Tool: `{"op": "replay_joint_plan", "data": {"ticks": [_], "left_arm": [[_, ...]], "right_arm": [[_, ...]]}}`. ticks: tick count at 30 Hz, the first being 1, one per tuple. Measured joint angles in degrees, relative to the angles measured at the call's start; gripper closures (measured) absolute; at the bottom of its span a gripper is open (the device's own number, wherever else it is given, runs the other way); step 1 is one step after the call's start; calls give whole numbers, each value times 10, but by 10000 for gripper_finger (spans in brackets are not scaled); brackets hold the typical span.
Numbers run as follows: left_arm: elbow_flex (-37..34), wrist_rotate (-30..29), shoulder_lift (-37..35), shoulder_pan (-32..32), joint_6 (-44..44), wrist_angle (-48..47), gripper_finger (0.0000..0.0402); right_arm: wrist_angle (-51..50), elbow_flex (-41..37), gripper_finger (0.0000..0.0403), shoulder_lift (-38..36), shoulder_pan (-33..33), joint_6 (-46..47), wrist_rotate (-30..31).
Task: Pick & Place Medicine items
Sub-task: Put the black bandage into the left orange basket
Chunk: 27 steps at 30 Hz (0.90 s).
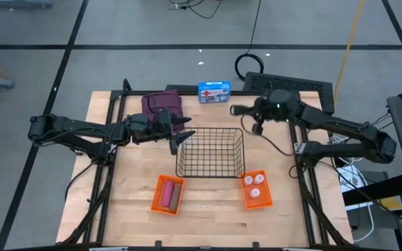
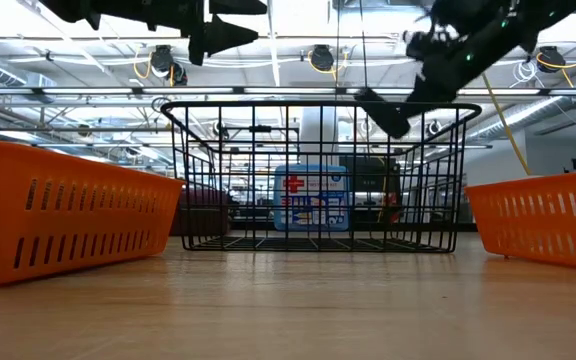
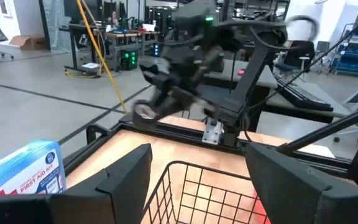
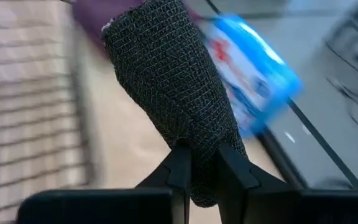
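My right gripper (image 4: 202, 155) is shut on a dark-grey woven roll (image 4: 166, 81) and hovers by the far right corner of the black wire basket (image 1: 211, 152), as the high view shows (image 1: 246, 111). My left gripper (image 1: 181, 138) is open, in the air above the basket's left rim (image 3: 185, 168). A maroon pouch (image 1: 162, 104) lies on the table behind the left gripper. Three white bottles (image 1: 255, 188) stand in the right orange bin (image 1: 264, 202). A pink cylinder (image 1: 167, 194) and a grey piece (image 1: 176, 190) lie in the left orange bin (image 1: 156, 202). My right gripper pinches the grey roll between its two fingers (image 4: 180, 165) at one end (image 4: 205, 186). The rest of the roll sticks out beyond the fingertips. In the low view the roll (image 2: 383, 112) is lifted clear and slants downward above the basket's rim.
A blue first aid kit (image 1: 214, 91) stands at the table's far edge behind the basket. A black perforated panel and cables lie beyond the far right corner. Bare wood (image 1: 208, 223) shows between and in front of the orange bins.
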Motion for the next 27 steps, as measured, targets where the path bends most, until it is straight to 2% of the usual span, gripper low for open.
{"op": "replay_joint_plan", "data": {"ticks": [3,6,11,20,25,27], "left_arm": [[0,0,0,0,-33,6,133],[14,0,0,0,-49,-2,133],[89,-1,24,-10,-28,-103,133],[314,-5,167,-29,30,-363,133],[434,22,227,-10,-10,-474,133],[463,42,246,2,-34,-509,133]], "right_arm": [[21,0,373,-2,75,4,8],[71,0,373,11,151,-2,50],[152,0,373,48,230,-28,93],[200,1,373,123,256,-35,110],[209,1,373,154,271,-52,115],[216,1,373,163,287,-78,149]]}}
